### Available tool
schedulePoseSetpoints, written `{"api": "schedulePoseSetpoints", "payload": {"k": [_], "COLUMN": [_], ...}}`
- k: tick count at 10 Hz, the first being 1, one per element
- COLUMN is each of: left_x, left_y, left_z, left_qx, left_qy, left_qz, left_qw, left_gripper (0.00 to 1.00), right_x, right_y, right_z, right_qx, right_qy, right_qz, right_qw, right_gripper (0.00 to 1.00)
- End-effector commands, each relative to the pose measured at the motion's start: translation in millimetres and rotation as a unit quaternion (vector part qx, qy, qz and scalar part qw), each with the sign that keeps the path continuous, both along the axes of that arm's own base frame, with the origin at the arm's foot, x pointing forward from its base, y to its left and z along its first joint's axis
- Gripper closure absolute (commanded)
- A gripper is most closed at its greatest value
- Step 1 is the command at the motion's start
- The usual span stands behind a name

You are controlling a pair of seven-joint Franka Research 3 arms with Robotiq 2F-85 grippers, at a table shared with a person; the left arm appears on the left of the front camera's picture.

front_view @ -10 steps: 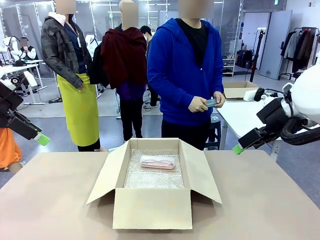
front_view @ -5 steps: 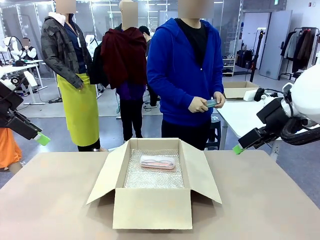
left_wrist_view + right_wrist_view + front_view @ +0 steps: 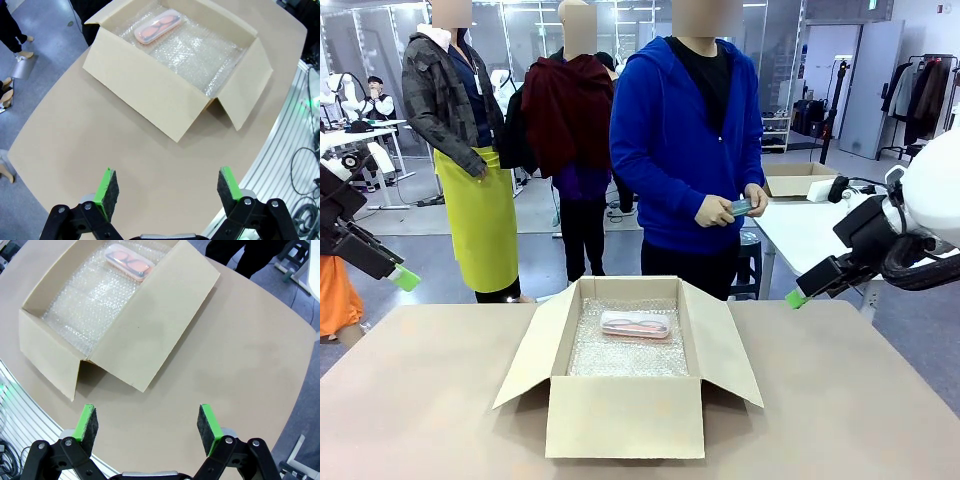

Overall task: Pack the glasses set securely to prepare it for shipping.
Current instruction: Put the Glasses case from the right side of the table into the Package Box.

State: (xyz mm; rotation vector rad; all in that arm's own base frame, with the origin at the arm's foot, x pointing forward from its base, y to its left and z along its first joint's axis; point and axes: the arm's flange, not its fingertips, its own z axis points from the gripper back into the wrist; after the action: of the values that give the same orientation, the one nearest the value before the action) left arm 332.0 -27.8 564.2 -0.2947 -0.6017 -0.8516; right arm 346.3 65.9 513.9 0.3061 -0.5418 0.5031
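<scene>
**A:** At the shared tabletop (image 3: 840,400), we find the pink case (image 3: 635,324) lying on the bubble wrap (image 3: 620,358) toward the far end of the open cardboard box (image 3: 625,415). The mint green case (image 3: 741,207) is in the person's hands (image 3: 715,211) at the far side.

**B:** Our left gripper (image 3: 166,180) and right gripper (image 3: 147,416) hang high to either side, fingers wide apart, holding nothing.

**A:** We judge the step in hand to be the second case joining the first. Done well, it lands flat on the wrap just beside the pink one, not stacked on it, and clear of the flaps before padding covers both.
</scene>
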Motion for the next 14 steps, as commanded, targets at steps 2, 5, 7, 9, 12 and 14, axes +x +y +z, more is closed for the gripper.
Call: {"api": "schedulePoseSetpoints", "payload": {"k": [2, 5, 7, 9, 12, 14], "left_x": [-0.2, -0.2, -0.2, -0.2, -0.2, -0.2], "left_y": [2.4, 2.4, 2.4, 2.4, 2.4, 2.4], "left_z": [2.0, 2.0, 2.0, 2.0, 2.0, 2.0], "left_qx": [-0.008, -0.008, -0.008, -0.008, -0.008, -0.008], "left_qy": [-0.004, -0.004, -0.004, -0.004, -0.004, -0.004], "left_qz": [-0.01, -0.01, -0.01, -0.01, -0.01, -0.01], "left_qw": [1.0, 1.0, 1.0, 1.0, 1.0, 1.0], "left_gripper": [0.0, 0.0, 0.0, 0.0, 0.0, 0.0], "right_x": [2.4, 2.4, 2.4, 2.4, 2.4, 2.4], "right_y": [0.4, 0.4, 0.4, 0.4, 0.4, 0.4], "right_z": [-1.5, -1.5, -1.5, -1.5, -1.5, -1.5], "right_qx": [-0.002, -0.002, -0.002, -0.002, -0.002, -0.002], "right_qy": [-0.005, -0.005, -0.005, -0.005, -0.005, -0.005], "right_qz": [-0.001, -0.001, -0.001, -0.001, -0.001, -0.001], "right_qw": [1.0, 1.0, 1.0, 1.0, 1.0, 1.0], "right_gripper": [0.0, 0.0, 0.0, 0.0, 0.0, 0.0]}}
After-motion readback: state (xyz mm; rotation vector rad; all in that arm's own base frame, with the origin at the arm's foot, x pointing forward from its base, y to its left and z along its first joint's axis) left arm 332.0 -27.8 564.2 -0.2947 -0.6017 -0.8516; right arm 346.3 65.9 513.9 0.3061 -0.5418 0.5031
